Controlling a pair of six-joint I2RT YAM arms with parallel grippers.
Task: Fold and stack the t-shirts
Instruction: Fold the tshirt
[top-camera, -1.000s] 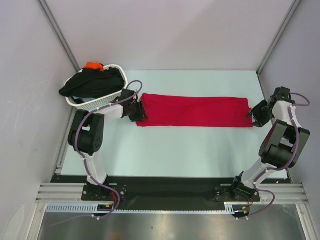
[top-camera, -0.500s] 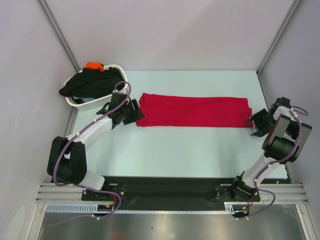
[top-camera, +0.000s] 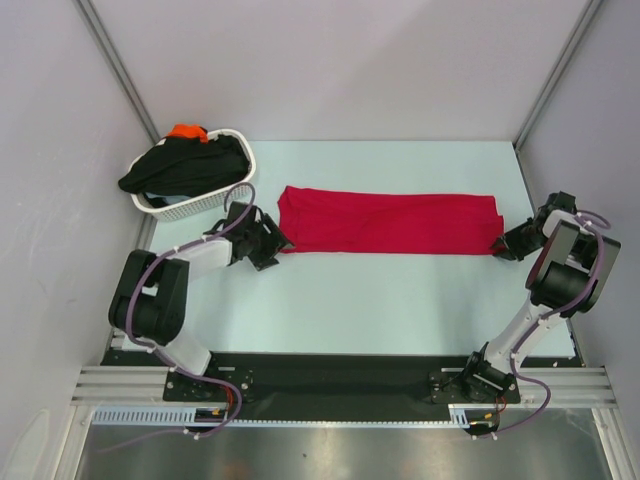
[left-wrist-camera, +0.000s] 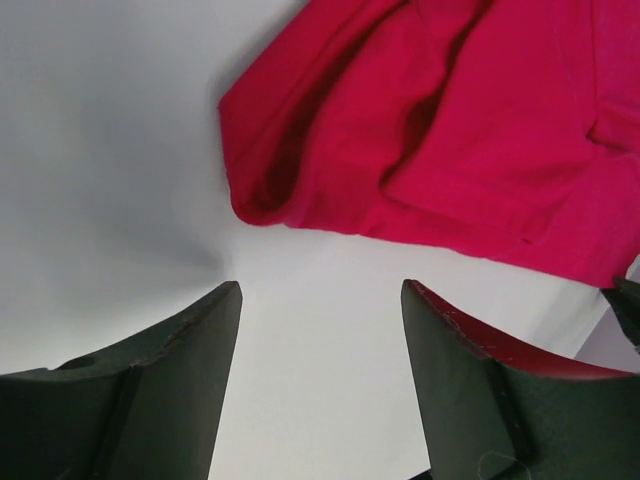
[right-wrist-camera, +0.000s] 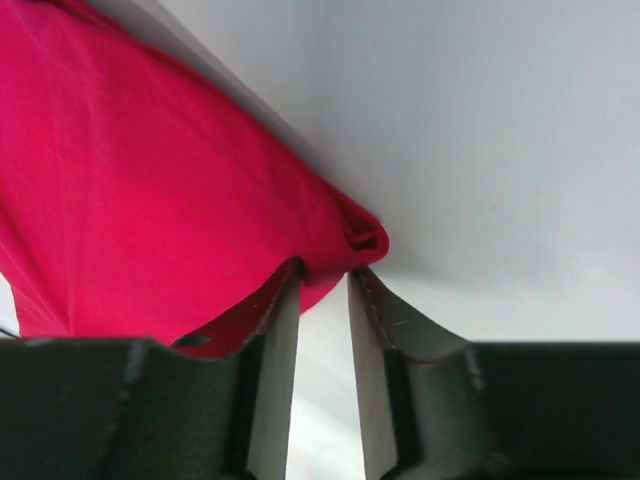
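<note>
Folded into a long strip, the crimson t-shirt (top-camera: 390, 222) lies across the desk (top-camera: 380, 300). Jaws of the left arm (top-camera: 200, 255) stand spread and empty just off its left end. Jaws of the right arm (top-camera: 555, 280), nearly together, meet its right corner, grip unclear.

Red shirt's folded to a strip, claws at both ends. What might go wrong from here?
1. The right claw has only the corner of the red t-shirt at its tips; such a thin bite may slip on lifting.
2. The left claw is open and short of the shirt's left end, so a one-sided pull could drag the strip and undo the fold.
3. The white basket sits close to the left claw and might get bumped.
</note>
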